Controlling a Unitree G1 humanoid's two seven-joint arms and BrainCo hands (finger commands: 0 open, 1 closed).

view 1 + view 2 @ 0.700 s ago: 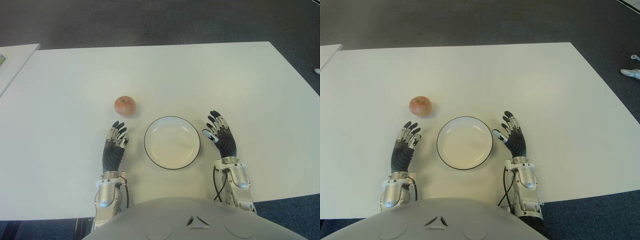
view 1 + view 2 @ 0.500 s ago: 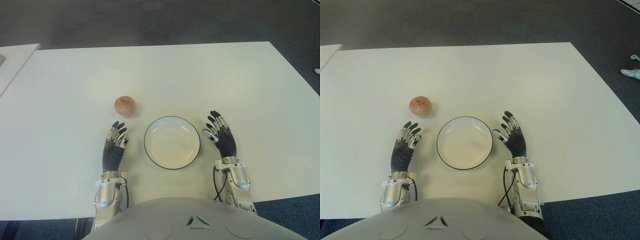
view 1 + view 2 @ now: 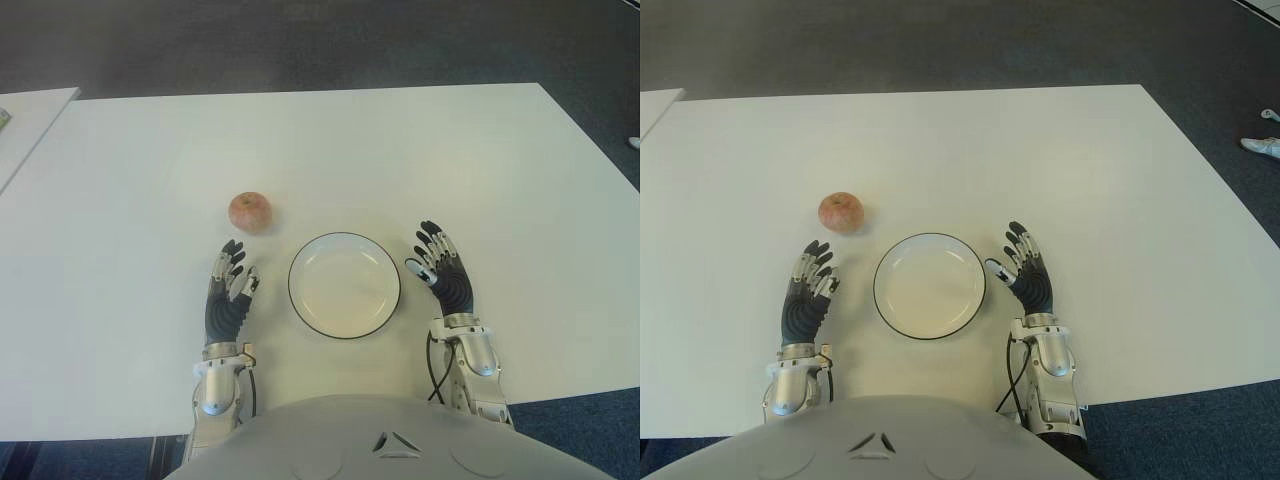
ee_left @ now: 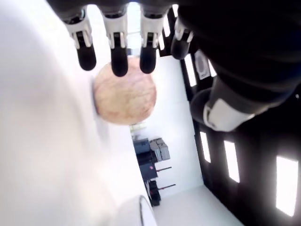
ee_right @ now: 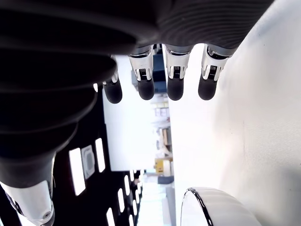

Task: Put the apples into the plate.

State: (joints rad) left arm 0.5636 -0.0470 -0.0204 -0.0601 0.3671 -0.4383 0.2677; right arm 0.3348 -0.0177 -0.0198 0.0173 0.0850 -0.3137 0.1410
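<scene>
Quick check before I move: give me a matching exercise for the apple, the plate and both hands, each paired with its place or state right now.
Things:
1. small reddish round apple
2. white round plate with a dark rim
3. left hand
4. right hand

Places or states:
A. empty, between the two hands
B. open, at the plate's right side
C. on the white table, just ahead of the left hand's fingertips
D. open, holding nothing, at the plate's left side

Pairs: 1-C, 2-A, 3-D, 4-B
</scene>
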